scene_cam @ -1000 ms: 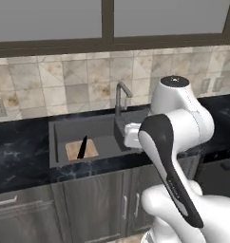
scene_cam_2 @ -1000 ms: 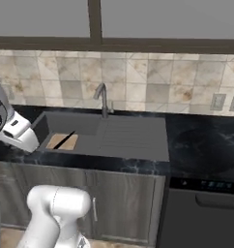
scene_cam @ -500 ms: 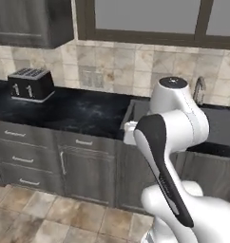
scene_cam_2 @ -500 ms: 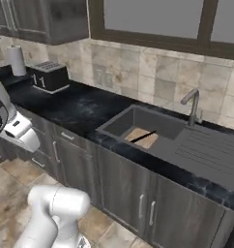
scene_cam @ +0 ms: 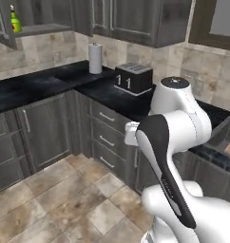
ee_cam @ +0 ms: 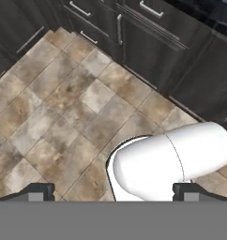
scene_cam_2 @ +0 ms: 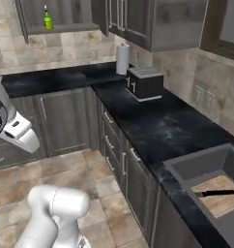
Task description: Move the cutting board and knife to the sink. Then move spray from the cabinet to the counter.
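Observation:
The green spray (scene_cam: 13, 19) (scene_cam_2: 48, 18) stands upright on the shelf of the open wall cabinet (scene_cam: 41, 29) (scene_cam_2: 70, 27), high at the far left. The cutting board (scene_cam_2: 219, 204) lies in the sink (scene_cam_2: 196, 165) at the lower right, with the knife (scene_cam_2: 220, 192) across it. The black counter (scene_cam: 36, 86) (scene_cam_2: 153, 121) runs around the corner. My gripper (ee_cam: 114, 192) is open, its fingertips (ee_cam: 38, 191) wide apart with nothing between them. It points down at the tiled floor, far from the spray and the sink.
A black toaster (scene_cam: 132, 78) (scene_cam_2: 144, 83) and a white paper-towel roll (scene_cam: 95, 58) (scene_cam_2: 122, 58) stand on the counter near the corner. Lower cabinets with short handles (ee_cam: 148, 9) line the tiled floor (ee_cam: 64, 108), which offers open room.
The whole picture has shifted: the base has moved left from the sink, bringing the corner counter and the open cabinet with the spray into view. The gripper stays open.

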